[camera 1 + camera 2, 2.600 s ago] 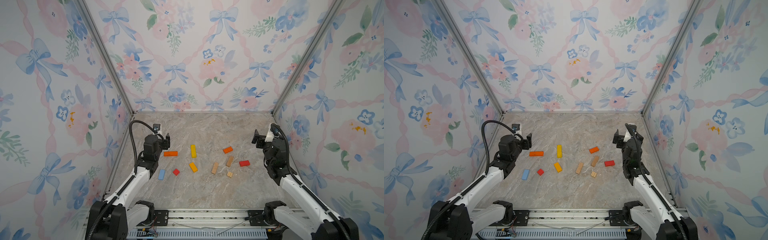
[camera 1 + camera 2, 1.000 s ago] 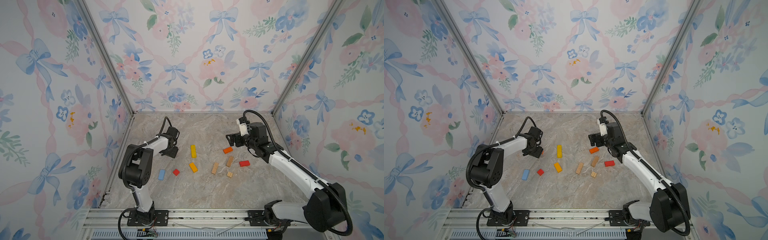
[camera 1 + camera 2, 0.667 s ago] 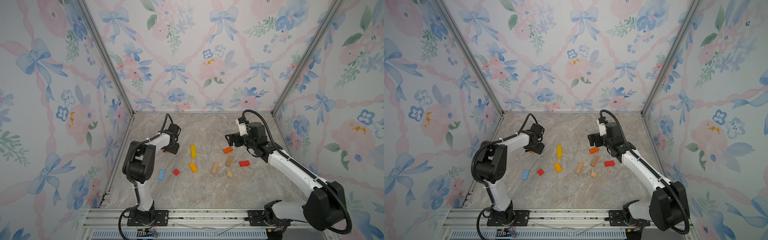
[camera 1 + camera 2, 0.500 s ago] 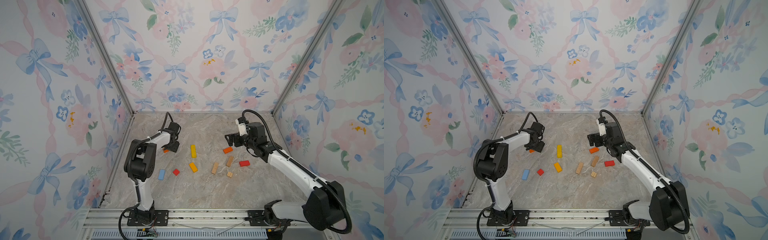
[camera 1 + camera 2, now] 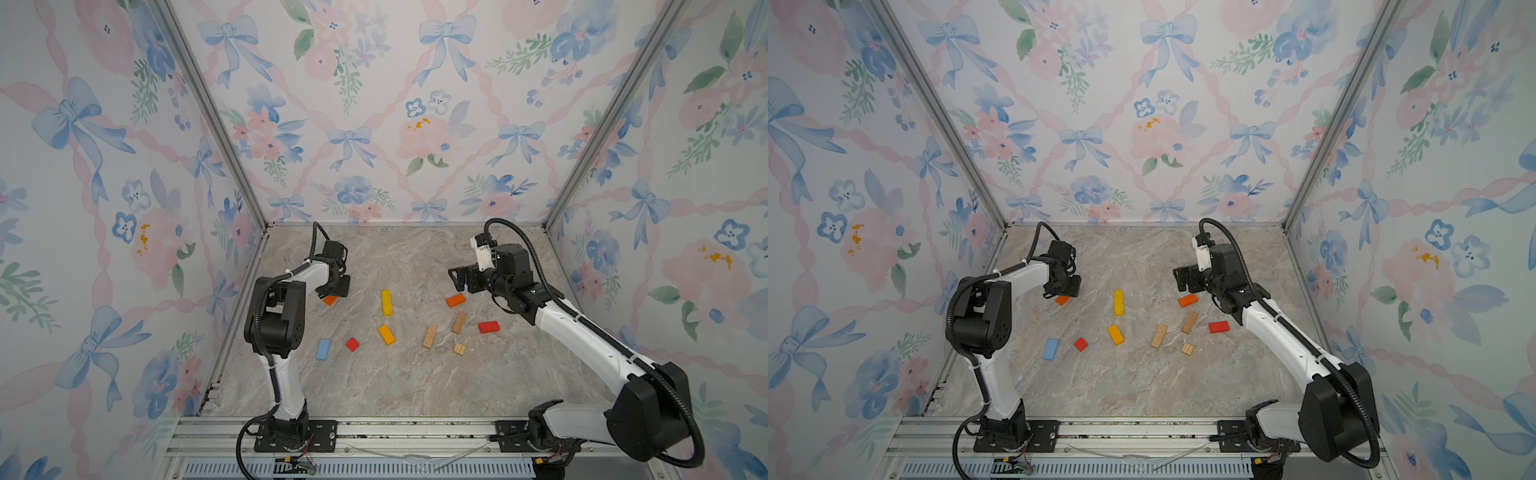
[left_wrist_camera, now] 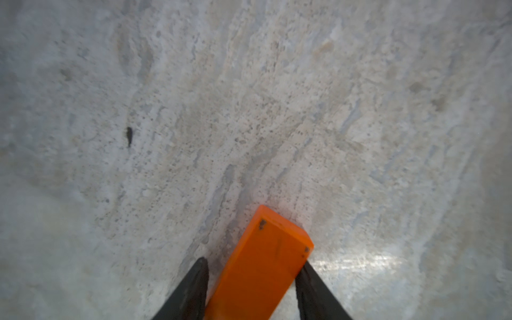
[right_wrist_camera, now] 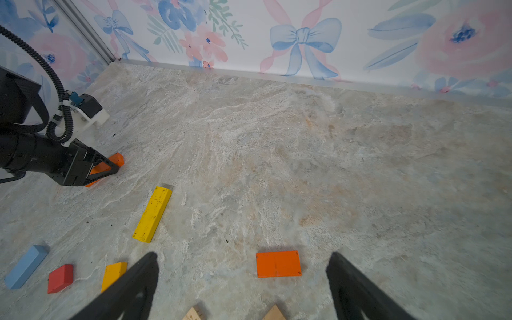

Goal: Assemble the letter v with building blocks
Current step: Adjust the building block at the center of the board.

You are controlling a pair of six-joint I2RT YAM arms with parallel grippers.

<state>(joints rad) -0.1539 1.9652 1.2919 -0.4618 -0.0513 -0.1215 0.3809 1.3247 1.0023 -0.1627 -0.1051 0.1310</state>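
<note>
Several building blocks lie flat on the marble table point(image 5: 407, 386). My left gripper point(image 6: 253, 263) is low at the back left, half open and closing around an orange block point(image 6: 263, 266) that rests on the table; the fingers are on either side of it, not yet gripping, and it sits skewed between them. In both top views only that block's near end point(image 5: 330, 299) point(image 5: 1062, 300) shows under the gripper point(image 5: 332, 293). My right gripper point(image 7: 243, 256) hangs open above a second orange block point(image 7: 278, 263) point(image 5: 456, 300), apart from it.
A long yellow block point(image 5: 387, 302), a short yellow-orange one point(image 5: 386, 334), a small red one point(image 5: 352, 344) and a light blue one point(image 5: 323, 348) lie mid-table. Two tan blocks point(image 5: 430, 336) point(image 5: 459, 323), a small tan one point(image 5: 459, 348) and a red one point(image 5: 488, 327) lie right. Walls enclose three sides.
The left gripper's jaws are closing in on the orange block after the arm settled over it. The right arm has moved inward and a little down.
</note>
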